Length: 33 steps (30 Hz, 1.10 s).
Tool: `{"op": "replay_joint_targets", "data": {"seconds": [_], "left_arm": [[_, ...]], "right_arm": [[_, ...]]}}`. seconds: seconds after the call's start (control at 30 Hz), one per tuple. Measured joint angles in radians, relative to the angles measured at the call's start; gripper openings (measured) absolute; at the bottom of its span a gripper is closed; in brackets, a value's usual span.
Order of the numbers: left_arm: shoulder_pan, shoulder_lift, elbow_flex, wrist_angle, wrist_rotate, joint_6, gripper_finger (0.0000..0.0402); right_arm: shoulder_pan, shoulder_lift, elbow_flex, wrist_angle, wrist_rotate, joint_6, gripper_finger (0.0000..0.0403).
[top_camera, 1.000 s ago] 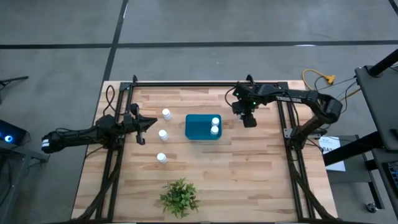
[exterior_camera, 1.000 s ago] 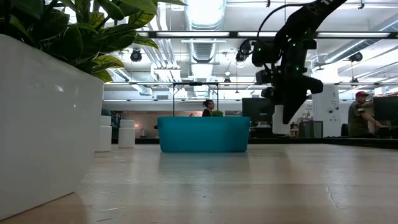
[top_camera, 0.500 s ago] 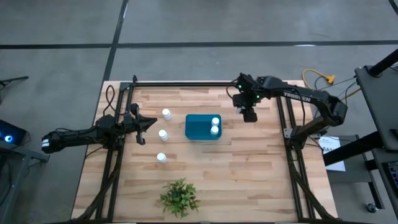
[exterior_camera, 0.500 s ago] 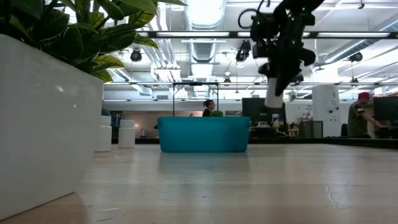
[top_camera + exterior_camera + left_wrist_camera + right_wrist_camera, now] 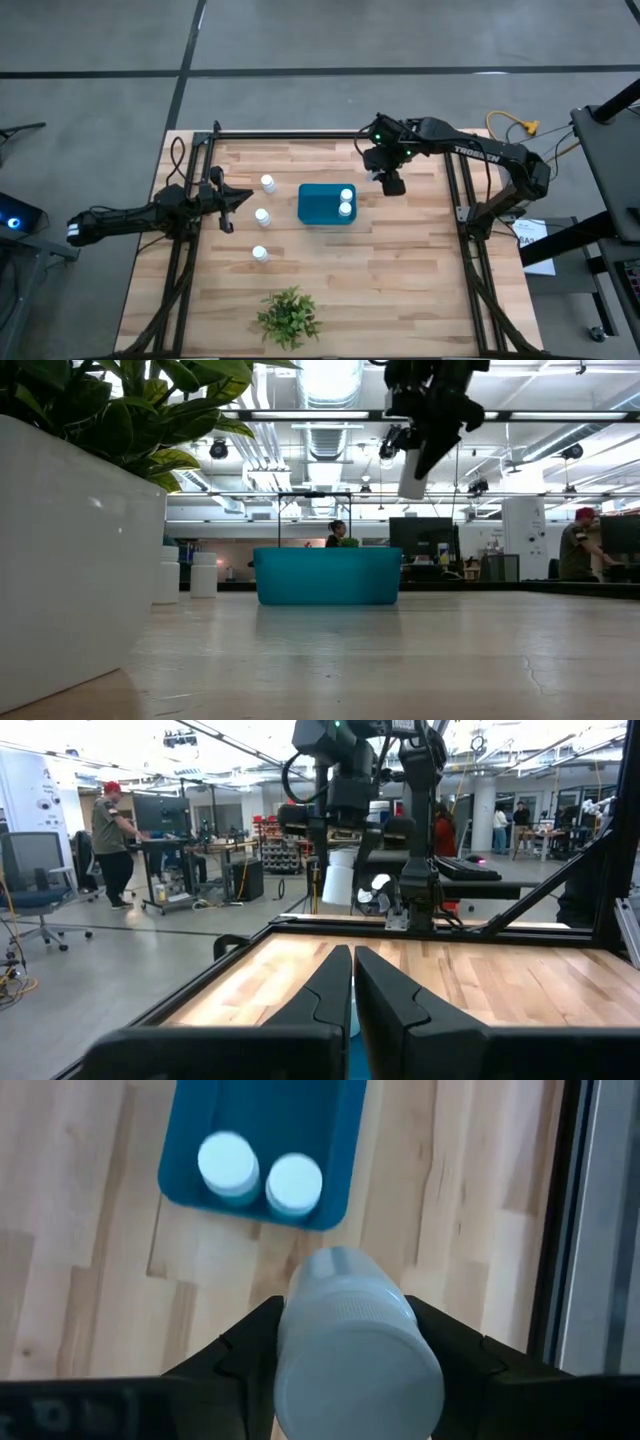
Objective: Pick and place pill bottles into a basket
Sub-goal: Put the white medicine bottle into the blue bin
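Note:
My right gripper (image 5: pixel 391 181) is shut on a white pill bottle (image 5: pixel 350 1335), high above the table just right of the teal-blue basket (image 5: pixel 324 204). Two bottles (image 5: pixel 346 202) stand inside the basket at its right end; they also show in the right wrist view (image 5: pixel 260 1172). Three more bottles stand on their bases left of the basket: one (image 5: pixel 267 183), a second (image 5: pixel 262 216) and a third (image 5: pixel 259 253). My left gripper (image 5: pixel 243 197) is shut and empty at the table's left, pointing toward them. My right gripper pinches the bottle between its two fingers (image 5: pixel 245 1352), one on each side of the bottle near its cap end (image 5: pixel 300 1355). The fingers come from above, pointing down. The bottle hangs below them (image 5: pixel 411 472), tilted, lifted clear of the table.
A green plant in a white pot (image 5: pixel 288 316) stands near the table's front edge; it fills the left of the low view (image 5: pixel 70 550). Dark frame rails (image 5: pixel 468 220) run along the table's left, right and far sides. People stand in the room beyond.
My right gripper has risen and gone toward the table's left, toward the basket, carrying the bottle higher above the table. It has stayed shut on the bottle.

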Motion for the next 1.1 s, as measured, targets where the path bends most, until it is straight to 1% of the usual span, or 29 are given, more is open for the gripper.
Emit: {"op": "replay_joint_targets", "data": {"seconds": [0.33,0.67,0.9,1.1], "left_arm": [[0.0,0.003,0.0,0.001,0.0,0.0,0.0],[0.0,0.003,0.0,0.001,0.0,0.0,0.0],[0.0,0.003,0.0,0.0,0.0,0.0,0.0],[0.0,0.003,0.0,0.001,0.0,0.0,0.0]], "right_arm": [[0.038,0.163,0.144,-0.048,0.0,-0.013,0.0166],[0.071,0.287,0.281,-0.062,-0.004,-0.032,0.0166],[0.118,0.363,0.341,-0.069,-0.009,-0.048,0.0166],[0.129,0.424,0.386,-0.07,-0.01,-0.054,0.0166]]}}
